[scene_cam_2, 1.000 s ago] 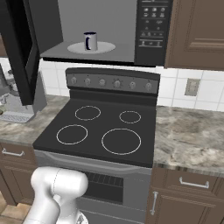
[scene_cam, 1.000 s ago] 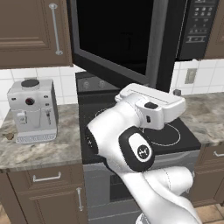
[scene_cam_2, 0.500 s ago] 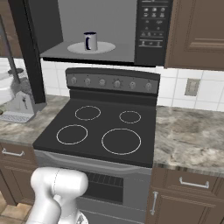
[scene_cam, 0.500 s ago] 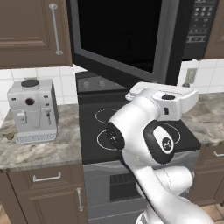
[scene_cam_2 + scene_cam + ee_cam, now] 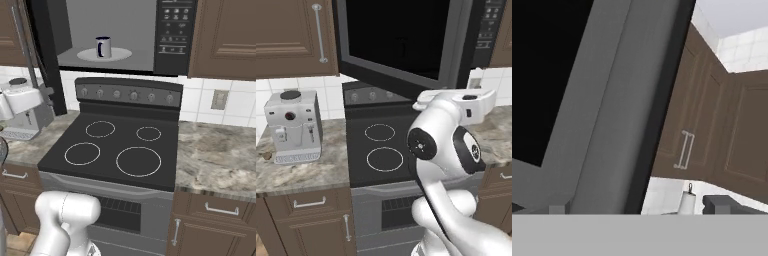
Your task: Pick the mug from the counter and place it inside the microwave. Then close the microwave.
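Navy-rimmed, the mug (image 5: pixel 103 47) stands upright on the white turntable (image 5: pixel 120 53) inside the microwave (image 5: pixel 125 35), so the first part of the task looks finished. What is left is to close the microwave door (image 5: pixel 401 42), which is swung wide open to the left above the stovetop (image 5: pixel 117 150). The hand view looks at the grey inner frame of this door from near. The claw itself cannot be seen clearly, so whether it is open or closed cannot be told.
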